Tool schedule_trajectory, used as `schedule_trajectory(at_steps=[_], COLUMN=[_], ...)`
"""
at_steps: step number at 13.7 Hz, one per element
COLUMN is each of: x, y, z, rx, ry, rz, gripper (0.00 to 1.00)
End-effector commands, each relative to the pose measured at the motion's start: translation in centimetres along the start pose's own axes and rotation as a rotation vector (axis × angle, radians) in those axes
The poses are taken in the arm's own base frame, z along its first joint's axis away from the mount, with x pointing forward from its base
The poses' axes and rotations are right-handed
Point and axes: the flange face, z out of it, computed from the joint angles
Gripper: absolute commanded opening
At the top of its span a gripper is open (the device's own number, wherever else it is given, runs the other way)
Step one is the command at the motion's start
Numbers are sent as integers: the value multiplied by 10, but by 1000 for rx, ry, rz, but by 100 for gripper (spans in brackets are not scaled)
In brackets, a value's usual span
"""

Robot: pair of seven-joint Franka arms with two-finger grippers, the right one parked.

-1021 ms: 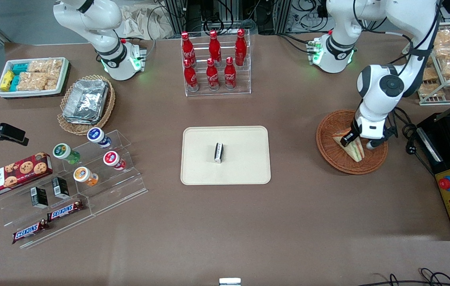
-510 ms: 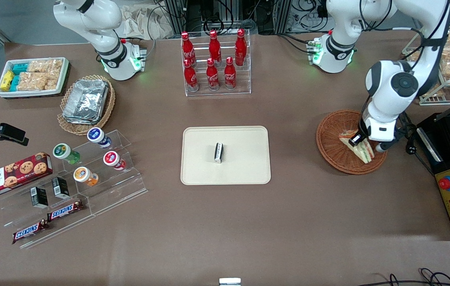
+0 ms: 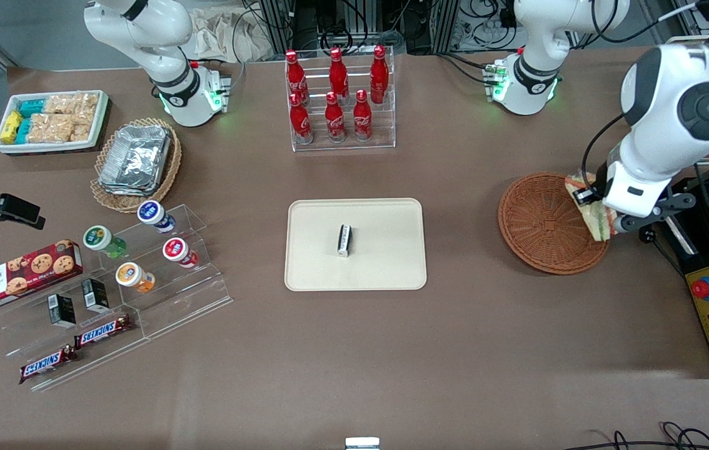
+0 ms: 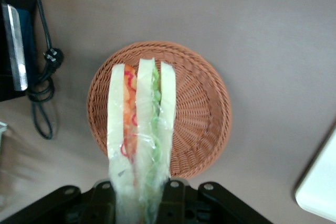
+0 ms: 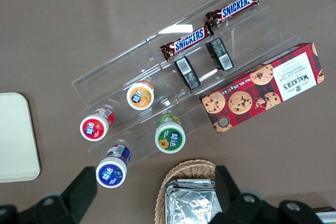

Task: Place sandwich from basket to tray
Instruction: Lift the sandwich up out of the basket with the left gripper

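We see the left arm's gripper [image 3: 593, 206], at the right of the front frame, clamped on the triangular wedge sandwich [image 4: 139, 129] of pale bread with orange and green filling; it hangs lifted above the round reddish-brown wicker basket [image 3: 542, 224], over its rim toward the working arm's end of the bench; the flat beige rectangular tray [image 3: 386, 256] sits mid-frame, well apart, with a small dark block [image 3: 344, 240] at its centre; we judge the soft, film-wrapped layers could slip during the carry, or land tilted on that block.
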Motion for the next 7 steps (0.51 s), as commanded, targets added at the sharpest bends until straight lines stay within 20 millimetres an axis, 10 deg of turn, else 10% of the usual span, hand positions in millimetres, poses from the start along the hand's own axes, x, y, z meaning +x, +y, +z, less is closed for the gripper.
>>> schedule_trajectory(at_steps=[1, 4, 7], x=[-19, -27, -38], y=[46, 108, 185], z=[-50, -63, -28], rx=[-30, -200, -257], ry=[5, -41, 4], rz=[91, 130, 112], gripper=[0, 0, 0])
